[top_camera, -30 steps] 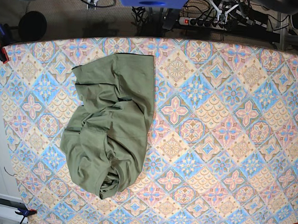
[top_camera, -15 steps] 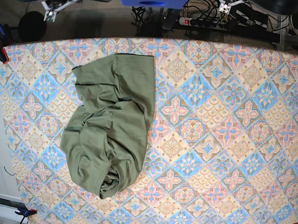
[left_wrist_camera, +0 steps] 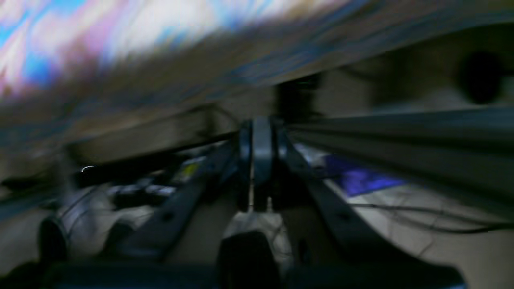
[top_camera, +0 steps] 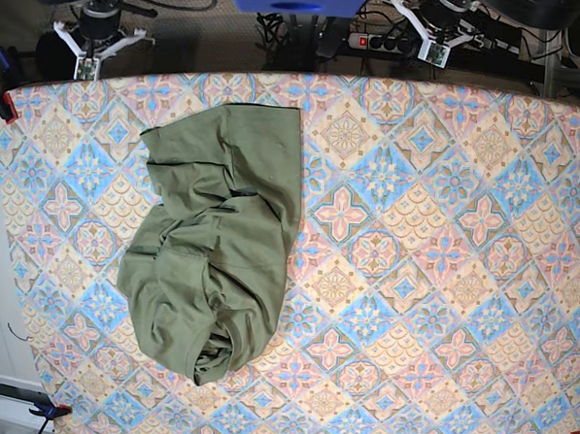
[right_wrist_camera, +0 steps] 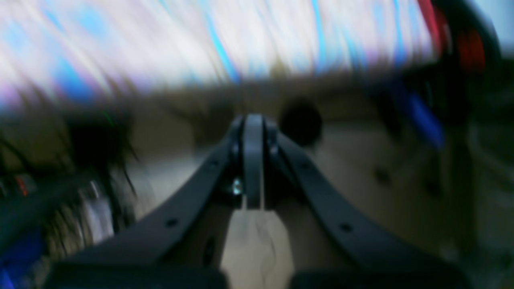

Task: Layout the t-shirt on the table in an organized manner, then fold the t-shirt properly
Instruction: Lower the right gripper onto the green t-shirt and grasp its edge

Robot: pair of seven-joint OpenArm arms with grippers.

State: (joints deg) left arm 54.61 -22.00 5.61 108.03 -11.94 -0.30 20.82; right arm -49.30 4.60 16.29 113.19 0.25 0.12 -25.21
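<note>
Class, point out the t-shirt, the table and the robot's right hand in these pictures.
t-shirt (top_camera: 216, 242): base view, middle of the crumpled green fabric.
table (top_camera: 443, 264): base view, bare patterned cloth.
right hand (top_camera: 87, 67): base view, its fingertips at the far edge.

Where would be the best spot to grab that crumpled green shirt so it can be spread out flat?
Probably the straight edge at the top of the t-shirt, near its upper right corner, approached from the table's far side. That part lies flat and exposed, while the lower half is bunched into folds that hide its edges.
</note>
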